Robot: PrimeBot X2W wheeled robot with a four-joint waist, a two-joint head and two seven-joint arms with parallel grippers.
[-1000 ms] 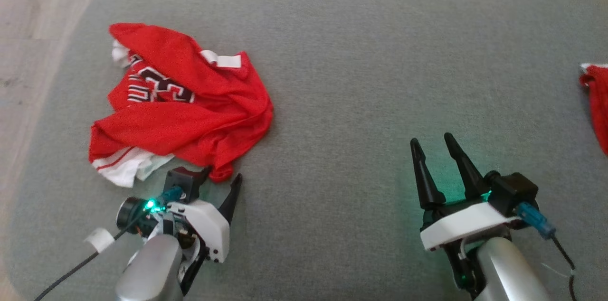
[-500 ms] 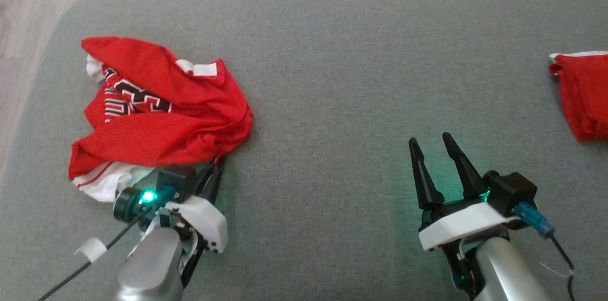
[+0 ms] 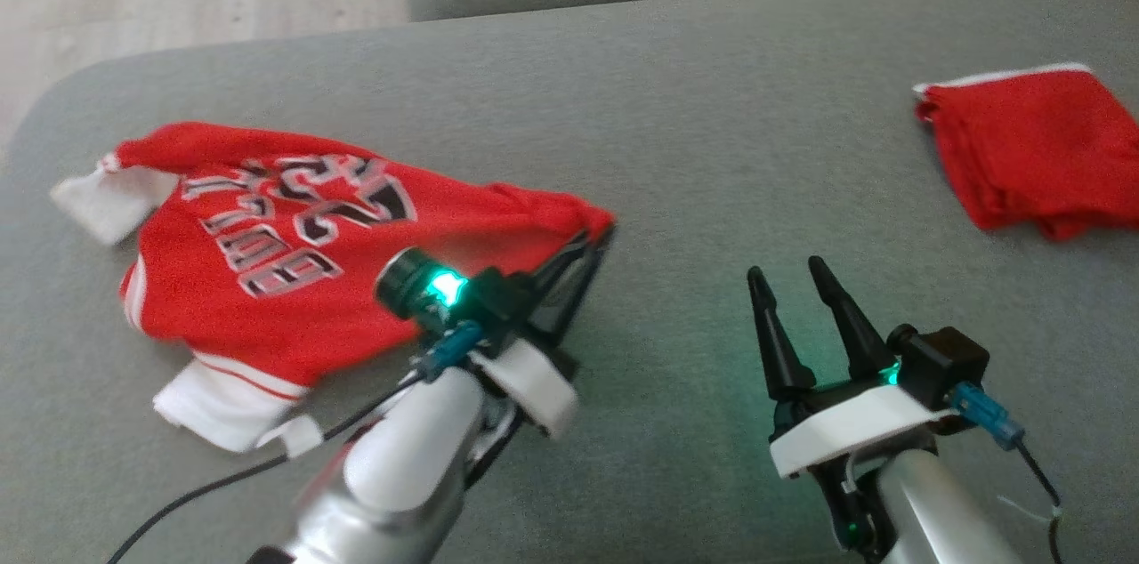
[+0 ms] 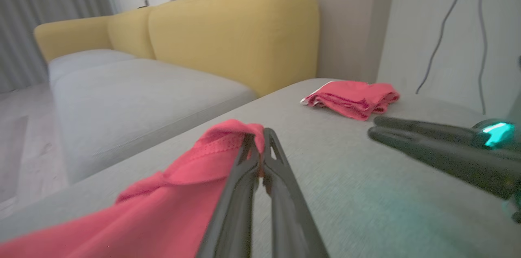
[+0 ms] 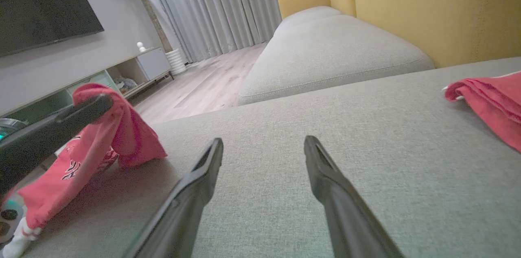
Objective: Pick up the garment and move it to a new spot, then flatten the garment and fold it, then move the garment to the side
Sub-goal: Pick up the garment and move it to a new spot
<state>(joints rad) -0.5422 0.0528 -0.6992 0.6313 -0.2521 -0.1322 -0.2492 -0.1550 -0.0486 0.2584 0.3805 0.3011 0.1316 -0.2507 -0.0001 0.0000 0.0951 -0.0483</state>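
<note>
On the grey cushion (image 3: 676, 146), my left gripper (image 3: 598, 237) clamps the red jersey (image 3: 267, 279) by its edge; its black-and-white lettering (image 3: 294, 221) is too blurred to read. My right gripper (image 3: 787, 272) stands apart, empty.

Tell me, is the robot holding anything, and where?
Yes, the left gripper pinches the red jersey by a bunched bit of its edge; the right gripper holds nothing.

**Hidden, blurred, cut off**

You can't read the lettering (image 3: 294, 217) on the garment (image 3: 267, 306): it's blurred in the head view. Tips of the left gripper (image 3: 594, 239) smear into its red fold, and the left forearm (image 3: 400, 457) is smeared too. The folded red cloth (image 3: 1023, 146) runs off the right edge. In the left wrist view the garment runs off the bottom-left corner.
</note>
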